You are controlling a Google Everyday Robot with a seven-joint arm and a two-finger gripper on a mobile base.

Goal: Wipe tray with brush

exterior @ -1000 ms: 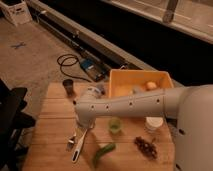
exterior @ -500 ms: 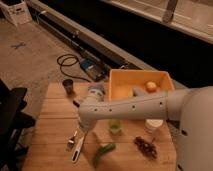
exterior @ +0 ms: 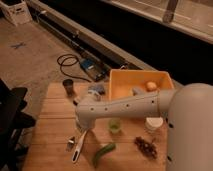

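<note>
Slightly lower now: gripper point(exterior: 82, 131) brought down over the brush point(exterior: 78, 148)

Over the last second the arm's wrist has been lowered a little toward the near-left part of the wooden table point(exterior: 47, 120), while nothing on the table has been shifted. The gripper is held just above the far end of the brush, with its fingers spread and nothing pinched between them. Whether the brush is already touched cannot be told. The brush lies flat at the near left of the table, well apart from the tray point(exterior: 118, 95), which stands at the far right. It is judged that the reach for the brush is the step in hand and that no wiping has been begun. The brush has yet to be closed on, lifted and carried over to the tray.

The brush is seen as a long, slim white handle, smooth-looking and probably of hard plastic, with its far end partly hidden under the gripper. Just to its left a small silver fork point(exterior: 69, 145) is laid, near enough to be caught by mistake. The tray is a yellow-orange rectangular bin with raised walls, seemingly of rigid plastic, and a round orange item point(exterior: 151, 86) is held inside it. The table is made of pale planks with visible seams. Between brush and tray a small green cup point(exterior: 115, 126) is stood. A white cup point(exterior: 154, 123), a curved green vegetable point(exterior: 103, 153) and a dark knobbly cluster point(exterior: 145, 146) are set further to the right.
</note>
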